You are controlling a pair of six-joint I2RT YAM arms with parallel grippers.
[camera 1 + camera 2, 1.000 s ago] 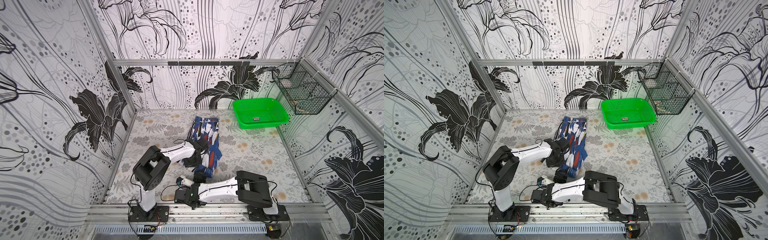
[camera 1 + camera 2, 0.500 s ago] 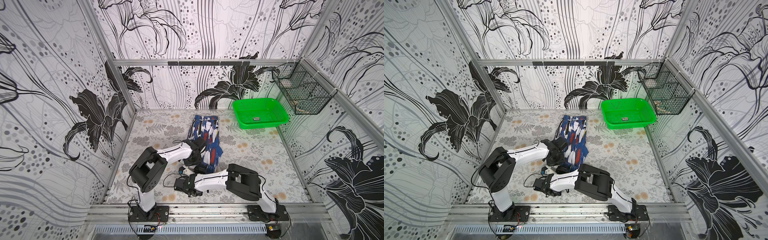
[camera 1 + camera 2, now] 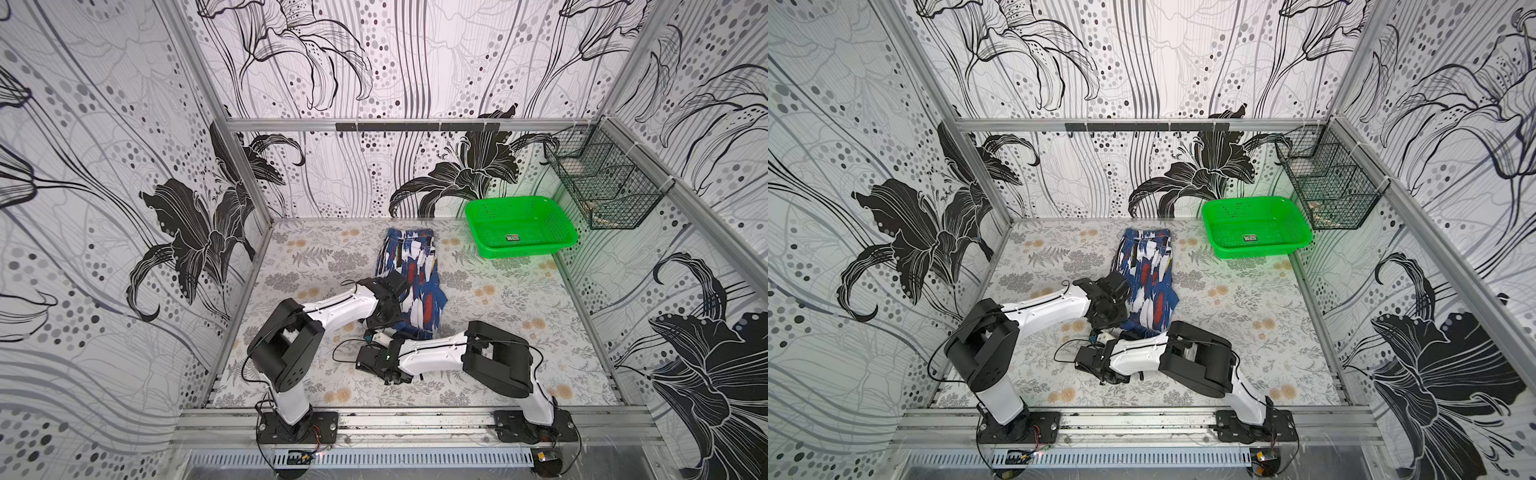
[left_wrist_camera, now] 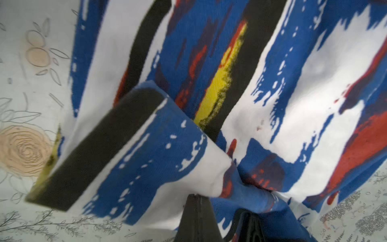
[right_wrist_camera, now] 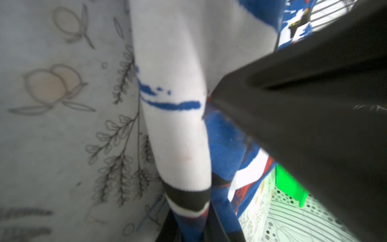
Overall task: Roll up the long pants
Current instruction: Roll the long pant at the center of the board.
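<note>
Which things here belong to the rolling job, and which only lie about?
Belong to the job: long pants, left gripper, right gripper, both on its cloth.
Lying about: green basket, wire basket on the wall.

A green basket (perforated plastic) sits near a wall-hung wire cage.

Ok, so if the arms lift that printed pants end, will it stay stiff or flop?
Probably floppy: the long pants crumple into soft creases where the left gripper pinches them. Likely light, since the cloth looks thin. Unlikely to roll away; the rest lies flat on the table.
</note>
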